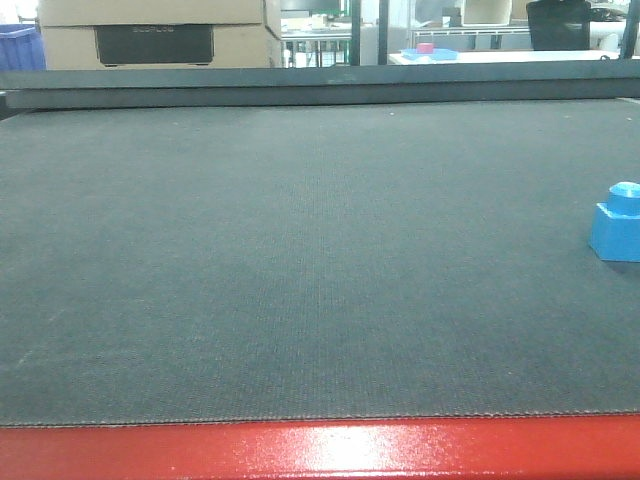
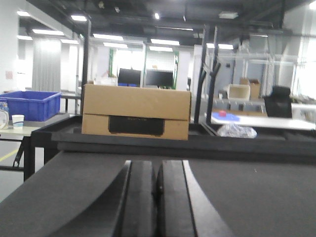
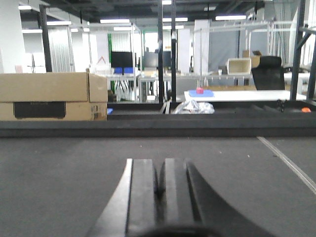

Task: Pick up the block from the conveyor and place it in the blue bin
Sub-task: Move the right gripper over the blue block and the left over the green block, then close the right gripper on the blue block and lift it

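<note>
We see the block (image 1: 618, 225) standing upright on the conveyor (image 1: 300, 260), at the far right border of the front view, with its round stud on top. The picture border cuts its right side. It is well apart from the red frame edge (image 1: 320, 452) that runs along the near side of the belt. The left tool (image 2: 157, 173) has its two fingers together, with only a thin seam between them, and it holds nothing; it hangs low over the belt. The right tool (image 3: 161, 172) is together in the same way, also with nothing in it. Behind the belt stands a cardboard box (image 2: 136, 109), and the blue bin (image 2: 30, 104) is further to the left, off the conveyor.
</note>
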You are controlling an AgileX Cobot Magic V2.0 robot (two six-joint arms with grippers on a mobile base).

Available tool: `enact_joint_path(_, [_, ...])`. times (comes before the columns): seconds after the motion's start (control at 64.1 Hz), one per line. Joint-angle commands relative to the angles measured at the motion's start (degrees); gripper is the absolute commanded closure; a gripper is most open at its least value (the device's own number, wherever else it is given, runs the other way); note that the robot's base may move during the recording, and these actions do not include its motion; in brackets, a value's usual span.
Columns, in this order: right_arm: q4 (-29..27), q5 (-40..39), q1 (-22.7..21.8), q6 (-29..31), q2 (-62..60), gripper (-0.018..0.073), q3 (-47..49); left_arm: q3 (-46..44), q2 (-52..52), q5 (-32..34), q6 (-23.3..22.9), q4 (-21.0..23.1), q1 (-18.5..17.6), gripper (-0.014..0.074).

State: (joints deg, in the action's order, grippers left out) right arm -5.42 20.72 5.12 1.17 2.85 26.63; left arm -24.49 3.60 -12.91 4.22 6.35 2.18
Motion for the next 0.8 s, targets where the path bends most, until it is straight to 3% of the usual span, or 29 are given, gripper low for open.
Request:
enact_joint_path(0.0, [0.1,5.5,0.1,0.5,3.8,0.0445,4.9,-7.1,3.4,-9.8,-0.4,-1.9,0.0,0.0503])
enact_joint_path(0.14, [0.1,5.5,0.1,0.5,8.7,0.0071,8.6,-15.6,8.7,-16.8,-0.4,-2.9,0.0,0.0231])
enact_joint_path(0.203, [0.1,5.9,0.1,0.5,9.9,-0.0019,8.8,-17.7,10.6,-17.9,-0.4,-2.9,0.0,0.0136])
enact_joint_path(0.359, [0.6,6.0,0.1,0.5,12.4,-0.001,9.3,-22.4,16.6,-25.6,-0.4,-2.9,0.0,0.001])
enact_joint_path(0.484, [0.6,11.1,0.1,0.5,18.9,-0.001,13.8,-26.7,22.2,-32.4,-0.4,-2.6,-0.3,0.0017])
enact_joint_path(0.64, [0.6,22.6,0.4,0.5,33.2,-0.001,24.5,-30.1,26.5,-33.8,-0.4,-2.6,-2.5,0.0017])
enact_joint_path(0.78, [0.6,28.2,2.1,0.5,46.1,-0.001,33.0,-30.5,28.7,-33.9,-0.4,-2.7,-3.8,0.0017])
